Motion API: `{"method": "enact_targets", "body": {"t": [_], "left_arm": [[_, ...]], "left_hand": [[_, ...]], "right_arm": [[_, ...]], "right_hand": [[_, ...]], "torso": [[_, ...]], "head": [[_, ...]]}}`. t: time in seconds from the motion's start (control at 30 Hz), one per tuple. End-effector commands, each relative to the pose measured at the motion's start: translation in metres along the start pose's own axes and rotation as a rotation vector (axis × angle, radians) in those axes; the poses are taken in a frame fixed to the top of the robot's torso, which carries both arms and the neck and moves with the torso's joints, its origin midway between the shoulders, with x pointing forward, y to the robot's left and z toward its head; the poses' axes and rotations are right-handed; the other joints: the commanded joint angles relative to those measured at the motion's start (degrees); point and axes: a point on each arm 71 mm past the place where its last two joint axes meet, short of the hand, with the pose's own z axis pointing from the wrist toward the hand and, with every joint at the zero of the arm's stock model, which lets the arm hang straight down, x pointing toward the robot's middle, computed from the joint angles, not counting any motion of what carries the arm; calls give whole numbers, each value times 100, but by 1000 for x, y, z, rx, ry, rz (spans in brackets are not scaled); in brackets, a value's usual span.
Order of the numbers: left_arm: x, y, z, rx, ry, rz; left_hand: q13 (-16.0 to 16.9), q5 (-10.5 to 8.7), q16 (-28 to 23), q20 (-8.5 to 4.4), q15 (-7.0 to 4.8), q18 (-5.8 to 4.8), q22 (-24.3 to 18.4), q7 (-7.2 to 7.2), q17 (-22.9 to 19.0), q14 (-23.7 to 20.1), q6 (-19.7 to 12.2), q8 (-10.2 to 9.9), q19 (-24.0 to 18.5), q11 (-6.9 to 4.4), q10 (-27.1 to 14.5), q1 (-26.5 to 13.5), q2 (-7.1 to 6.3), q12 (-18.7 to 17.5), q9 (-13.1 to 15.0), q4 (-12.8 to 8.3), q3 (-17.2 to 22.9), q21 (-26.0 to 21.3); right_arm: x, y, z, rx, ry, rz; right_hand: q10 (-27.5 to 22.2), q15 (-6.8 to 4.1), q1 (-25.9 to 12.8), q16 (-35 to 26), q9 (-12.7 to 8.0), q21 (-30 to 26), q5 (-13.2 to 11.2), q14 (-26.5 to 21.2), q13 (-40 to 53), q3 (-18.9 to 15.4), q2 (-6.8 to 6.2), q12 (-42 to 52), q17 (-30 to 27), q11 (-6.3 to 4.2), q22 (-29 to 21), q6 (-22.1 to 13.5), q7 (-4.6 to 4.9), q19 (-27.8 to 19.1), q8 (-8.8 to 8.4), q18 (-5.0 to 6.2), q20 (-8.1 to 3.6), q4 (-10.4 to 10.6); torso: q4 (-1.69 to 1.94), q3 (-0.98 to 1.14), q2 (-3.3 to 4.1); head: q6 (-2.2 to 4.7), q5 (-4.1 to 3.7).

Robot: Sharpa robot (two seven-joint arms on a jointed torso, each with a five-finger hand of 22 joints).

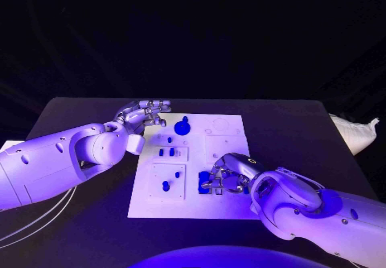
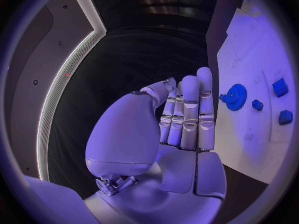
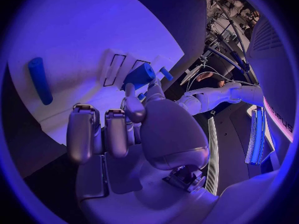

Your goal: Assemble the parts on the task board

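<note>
Blue part (image 1: pixel 204 182) pinched in right robot hand (image 1: pixel 227 174) over task board (image 1: pixel 225 151), left robot hand (image 1: pixel 143 116) empty, fingers partly curled.

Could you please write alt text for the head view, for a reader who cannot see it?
A white task board lies on a black table, several small blue parts standing on it. The right robot hand rests at a blue part on the board's near side; the left robot hand hovers, holding nothing, by its far left corner.

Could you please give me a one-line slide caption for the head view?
Right hand works at a blue part on the white task board; left hand hovers partly open by its far corner.
</note>
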Motion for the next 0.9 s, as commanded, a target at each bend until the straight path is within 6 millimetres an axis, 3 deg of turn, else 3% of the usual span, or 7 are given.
{"method": "enact_targets", "body": {"t": [0.03,0.67,0.9], "left_arm": [[2,-1,0,5,21,-2],[1,-1,0,5,20,1],[0,-1,-1,6,17,3]], "left_hand": [[4,-13,-19,23,3,60,-9,-2,-6,-22,-25,32,-33,-3,-47,24,11,33,-8,-41,-3,-40],[3,-12,-18,25,5,60,-9,0,-10,-26,-33,34,-36,-1,-59,21,14,41,-9,-47,-7,-43],[3,-12,-18,25,5,60,-9,0,-10,-26,-33,34,-36,-1,-59,21,14,41,-9,-47,-7,-43]], "right_arm": [[7,-7,0,28,36,-48],[5,-13,-9,33,28,-51],[-11,-24,-24,28,-33,9]], "right_hand": [[27,-40,95,17,0,27,39,364,9,29,2,35,67,-10,3,27,-14,6,-14,-108,-26,-67],[35,-47,206,15,21,31,121,363,21,47,-51,27,69,-17,15,26,-20,8,-5,-110,-31,-173],[-1,-13,111,4,-29,12,436,359,-29,34,-31,-74,59,33,-11,-133,47,-5,-147,-106,-19,-109]], "torso": [[-13,-1,1],[-8,3,0],[-22,-3,-7]], "head": [[-5,10],[-21,-19],[4,-46]]}}
